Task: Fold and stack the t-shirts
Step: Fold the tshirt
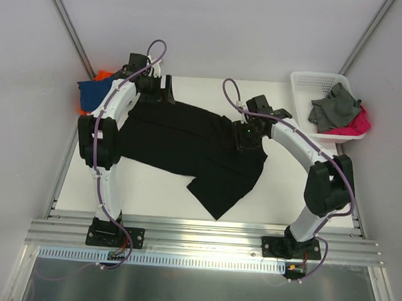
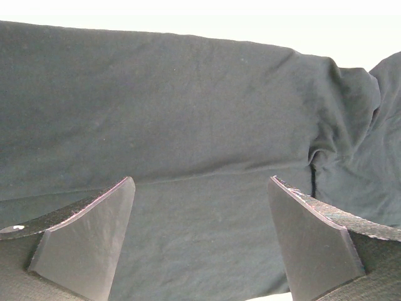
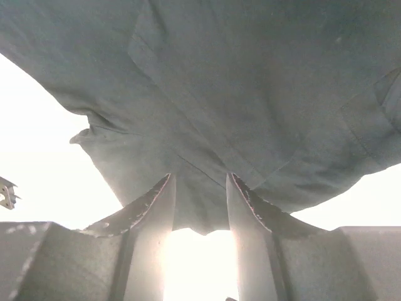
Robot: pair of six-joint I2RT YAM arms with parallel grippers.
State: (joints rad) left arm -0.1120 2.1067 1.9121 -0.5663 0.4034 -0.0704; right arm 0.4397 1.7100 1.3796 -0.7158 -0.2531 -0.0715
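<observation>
Top external: left fingers (image 2: 200,241) spread over black tee (image 1: 188,146); right fingers' (image 3: 199,213) grip unclear.

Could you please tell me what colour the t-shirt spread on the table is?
Black t-shirt; the top external view shows it best.

The overhead camera is looking down on the black t-shirt (image 1: 188,146); both wrist cameras are sitting close above it.

A flat white table (image 1: 152,198) carries a spread black cloth t-shirt (image 1: 188,146); behind its left end, blue (image 1: 93,92) and seemingly orange (image 1: 103,73) tees; far right, a white slotted plastic basket (image 1: 304,85).
</observation>
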